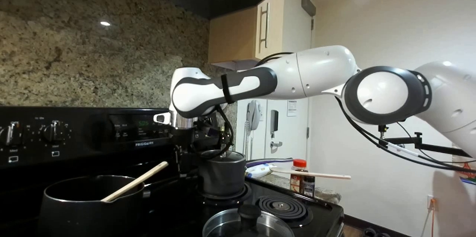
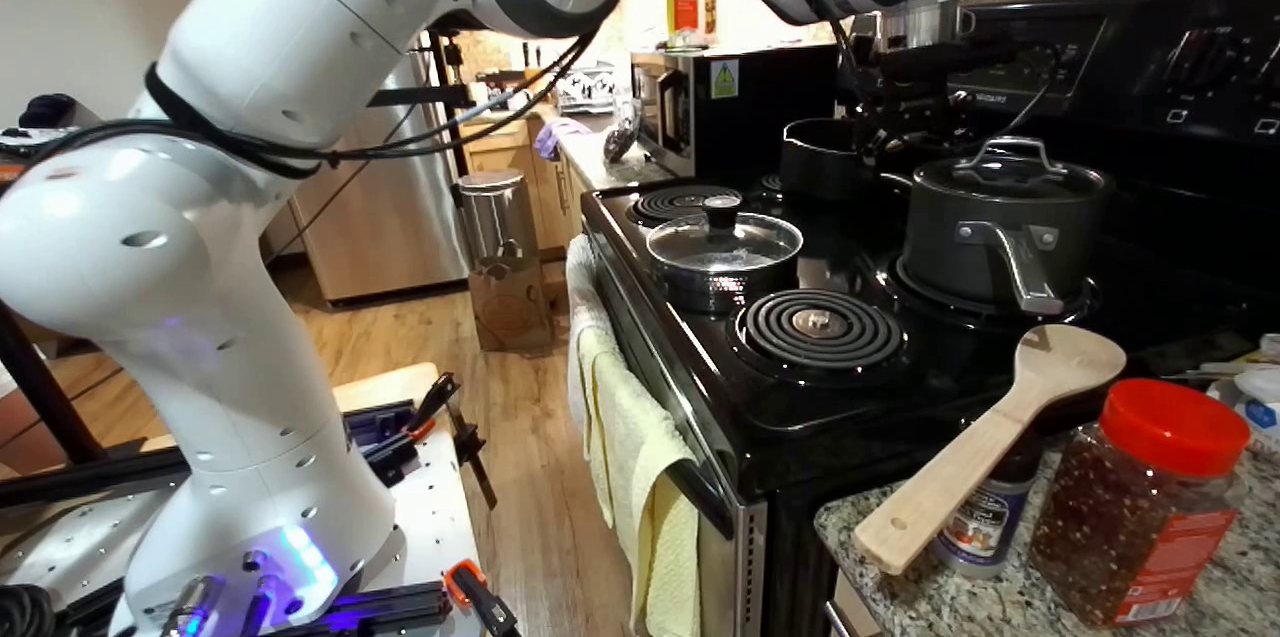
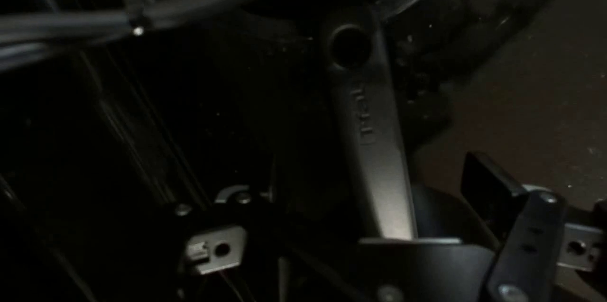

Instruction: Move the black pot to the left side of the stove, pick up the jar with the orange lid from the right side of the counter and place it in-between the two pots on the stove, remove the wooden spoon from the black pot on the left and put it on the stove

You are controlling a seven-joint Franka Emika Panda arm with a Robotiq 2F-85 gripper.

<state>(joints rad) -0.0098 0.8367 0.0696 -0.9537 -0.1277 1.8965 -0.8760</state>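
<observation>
The black pot (image 1: 93, 211) stands on the stove (image 2: 730, 397), with a wooden spoon (image 1: 137, 181) leaning out over its rim. Its long handle (image 3: 374, 150) points toward the grey lidded pot (image 1: 223, 173) on a back burner. My gripper (image 3: 374, 183) is lowered over this handle with its fingers (image 3: 491, 178) spread on either side. A gap shows between the handle and the right finger; the left one is mostly lost in darkness. In an exterior view the gripper (image 2: 885, 132) is beside the pot. The jar with the orange lid (image 2: 1100, 537) sits upright on the counter (image 2: 860, 517).
A glass-lidded pan (image 2: 725, 262) occupies a front burner beside a bare coil burner (image 2: 820, 327). Another wooden spoon (image 2: 1000, 447) rests across a small spice bottle (image 2: 980, 527) by the jar. The control panel (image 1: 85, 136) rises behind the arm. A cable (image 3: 95, 22) crosses the wrist view.
</observation>
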